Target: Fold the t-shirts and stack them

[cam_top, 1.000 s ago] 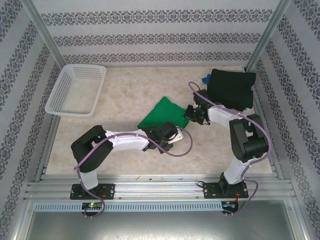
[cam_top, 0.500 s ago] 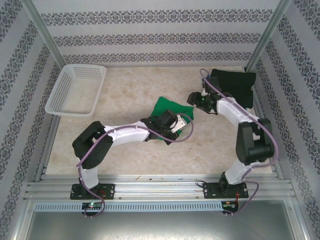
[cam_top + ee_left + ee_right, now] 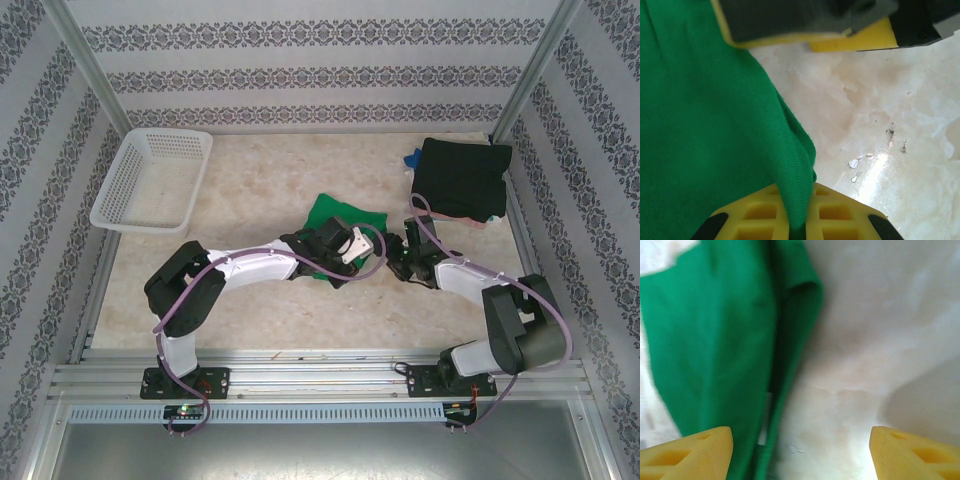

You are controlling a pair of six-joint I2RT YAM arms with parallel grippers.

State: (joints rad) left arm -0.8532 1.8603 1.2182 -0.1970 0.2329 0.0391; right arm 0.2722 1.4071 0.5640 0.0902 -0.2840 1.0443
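At frame centre in the top view, the bright green soft-fabric t-shirt (image 3: 338, 214) lies bunched on the pale marble bench (image 3: 250, 185). Left gripper (image 3: 796, 206) jaws pinch its edge; right gripper (image 3: 800, 439) jaws are spread beside it. Advice: right should grip the same edge, well apart, before any lift.

A lab test cell: aluminium frame (image 3: 320, 380), wallpapered panels (image 3: 320, 60), marble-look tabletop (image 3: 270, 170).

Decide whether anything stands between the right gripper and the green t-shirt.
Nothing visible does. In the right wrist view the open right gripper has the green t-shirt right at its jaws, with bare tabletop only on the right side. The left gripper is shut on a fold of the same shirt.
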